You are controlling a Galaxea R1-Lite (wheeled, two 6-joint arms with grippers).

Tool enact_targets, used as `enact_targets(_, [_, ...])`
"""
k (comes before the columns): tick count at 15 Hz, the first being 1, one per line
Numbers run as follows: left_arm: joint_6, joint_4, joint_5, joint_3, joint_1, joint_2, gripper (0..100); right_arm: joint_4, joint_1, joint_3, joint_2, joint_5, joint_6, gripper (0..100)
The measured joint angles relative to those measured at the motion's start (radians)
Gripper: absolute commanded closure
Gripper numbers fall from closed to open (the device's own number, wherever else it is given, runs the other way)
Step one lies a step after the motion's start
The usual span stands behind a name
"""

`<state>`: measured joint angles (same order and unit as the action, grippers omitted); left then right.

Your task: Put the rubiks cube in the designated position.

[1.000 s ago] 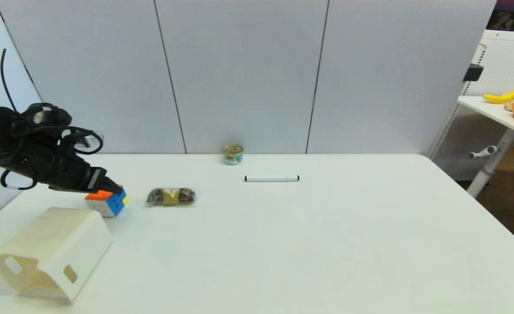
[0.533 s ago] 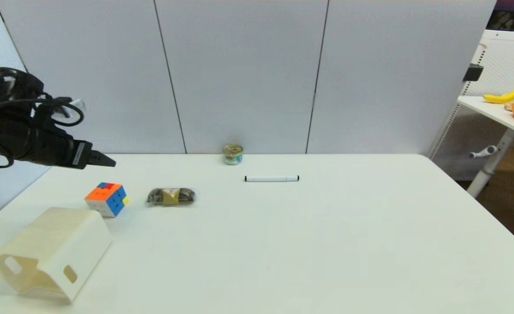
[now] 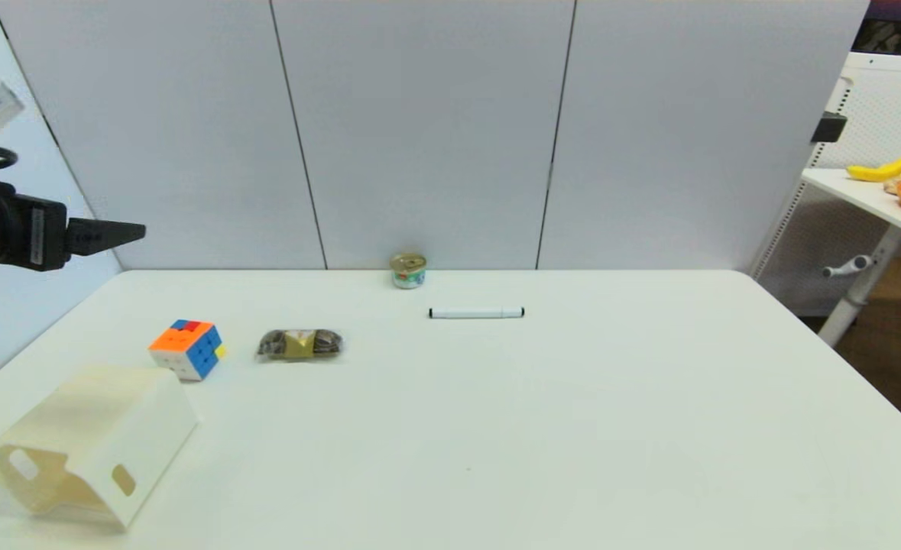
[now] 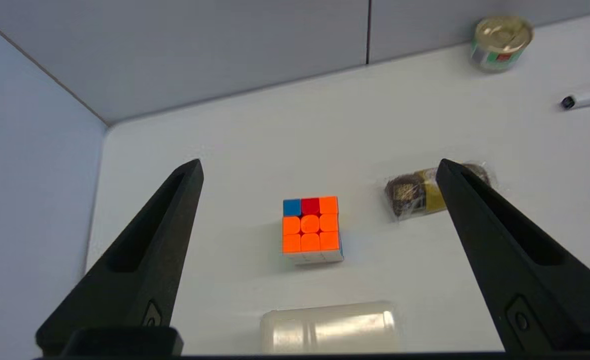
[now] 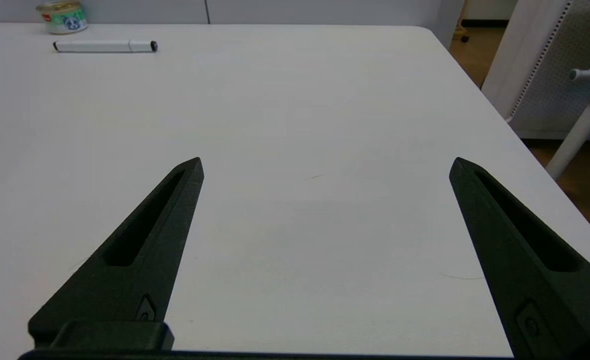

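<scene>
The rubiks cube point(image 3: 187, 348) rests on the white tabletop at the left, orange face up, between the cream box and a wrapped snack. From the left wrist, the rubiks cube point(image 4: 312, 230) lies far below, framed by the spread fingers. My left gripper point(image 3: 125, 231) is open, high above the table's far left corner and well clear of the cube. Its midpoint in the wrist view is left gripper point(image 4: 320, 167). My right gripper point(image 5: 326, 165) is open over bare tabletop and is out of the head view. The designated position carries no mark.
A cream cardboard box point(image 3: 91, 443) with cut-out holes lies on its side at the front left. A dark wrapped snack point(image 3: 299, 344) sits right of the cube. A small tin can point(image 3: 408, 270) and a white marker point(image 3: 476, 312) lie farther back.
My left gripper has let go of the cube and risen up and leftward, away from it. The cube stays where it was on the table.
</scene>
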<state>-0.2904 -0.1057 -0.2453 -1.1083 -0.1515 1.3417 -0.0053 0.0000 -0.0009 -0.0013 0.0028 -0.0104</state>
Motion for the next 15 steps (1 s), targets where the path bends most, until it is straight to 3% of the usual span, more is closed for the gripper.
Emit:
enact_targets(5, [0.005,0.279,0.0,0.391,0.068,-0.336,0,0.0,0.0,0.0,0.0,0.0,0.0,0])
enact_targets(9, [0.036,0.32,0.035,0.72,0.1,-0.669,0,0.0,0.0,0.0,0.0,0.0,0.0,0])
enact_targets(13, [0.058,0.326,0.226,0.994,0.135,-0.972,0,0.0,0.0,0.0,0.0,0.0,0.0,0])
enact_targets(15, [0.066,0.279,0.271,1.073,0.144,-1.103,0,0.0,0.0,0.0,0.0,0.0,0.0,0])
